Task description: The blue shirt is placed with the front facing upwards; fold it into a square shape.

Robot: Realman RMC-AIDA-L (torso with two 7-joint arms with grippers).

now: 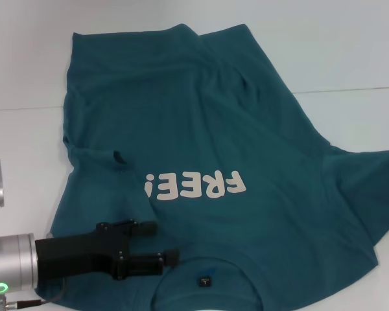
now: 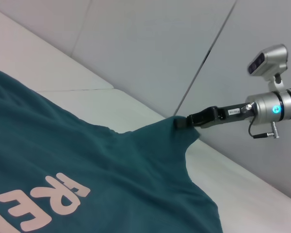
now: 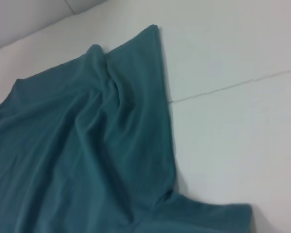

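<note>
Soft matt cloth blue shirt (image 1: 201,142) on smooth white table (image 1: 350,58)

A plain white table (image 1: 350,45) spans all three views, its top crossed by a thin straight seam (image 1: 350,89) running sideways across the head view, and behind its far edge in the left wrist view rises a pale grey panelled wall (image 2: 150,53)
</note>
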